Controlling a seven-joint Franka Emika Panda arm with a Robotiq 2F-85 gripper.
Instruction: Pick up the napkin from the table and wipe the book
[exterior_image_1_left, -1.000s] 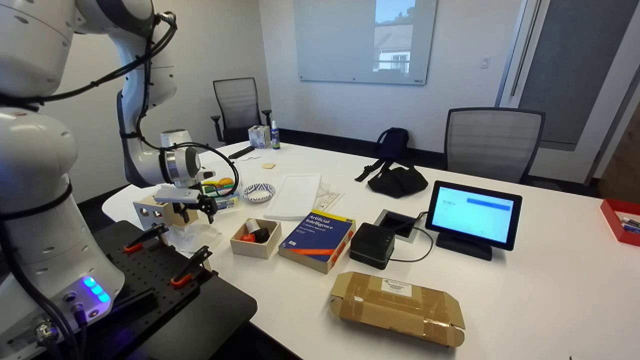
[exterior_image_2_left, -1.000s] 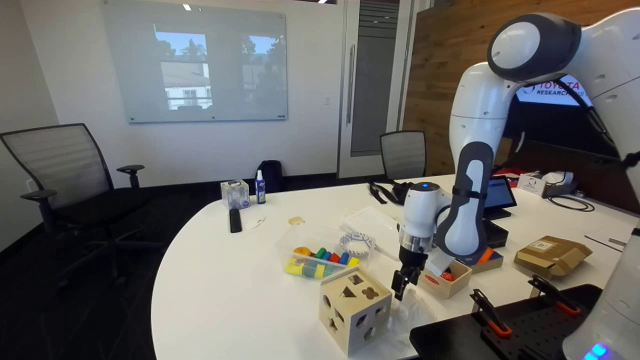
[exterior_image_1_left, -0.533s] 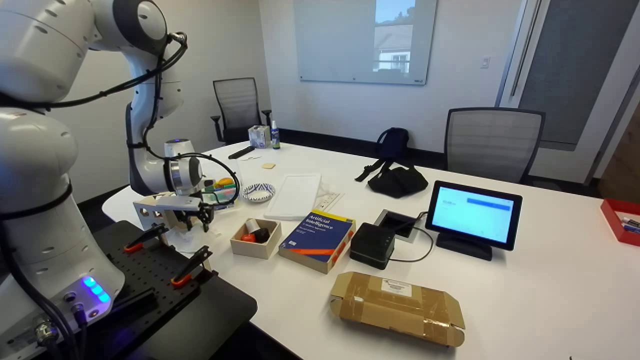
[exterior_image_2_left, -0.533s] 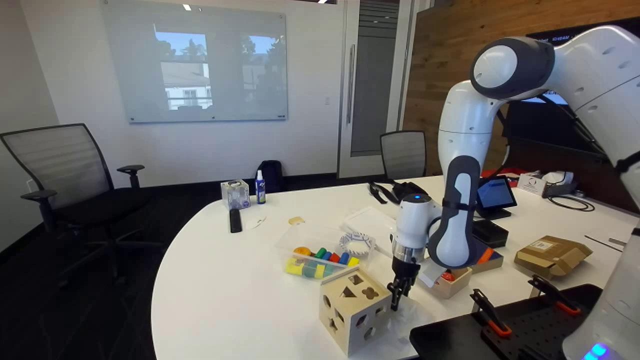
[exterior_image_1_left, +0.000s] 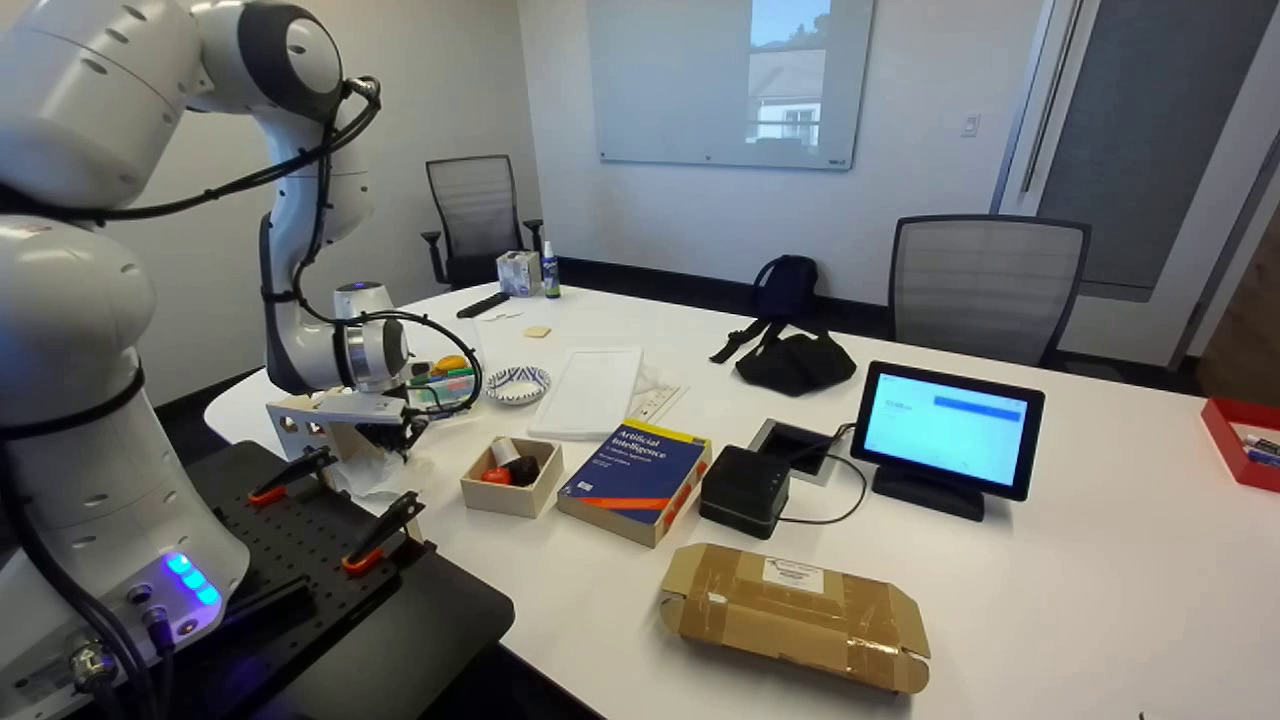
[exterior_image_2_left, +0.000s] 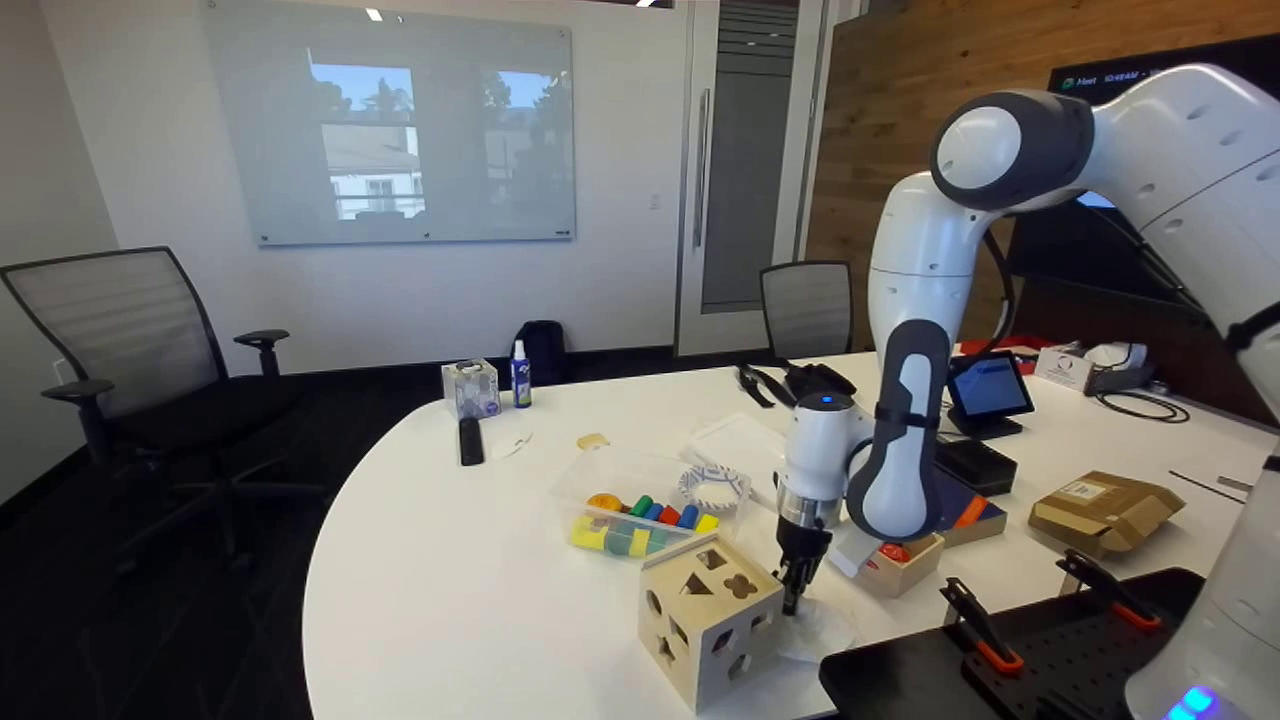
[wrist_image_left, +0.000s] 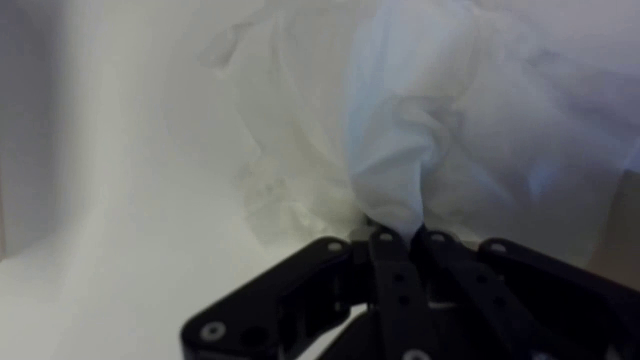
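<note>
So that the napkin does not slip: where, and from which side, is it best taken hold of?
Probably by a raised fold, from above. The napkin is crumpled and spread low over the table, so its folds seem easier to pinch than its flatter parts, and the wooden shape sorter beside it may block one side. The wrist view shows the tool closed on such a fold.

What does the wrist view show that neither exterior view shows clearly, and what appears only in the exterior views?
Only the wrist view clearly shows a fold of the napkin pinched in the gripper. Only the two exterior views show the book, the cardboard package and the spray bottle. All three share the napkin, gripper and table.
</note>
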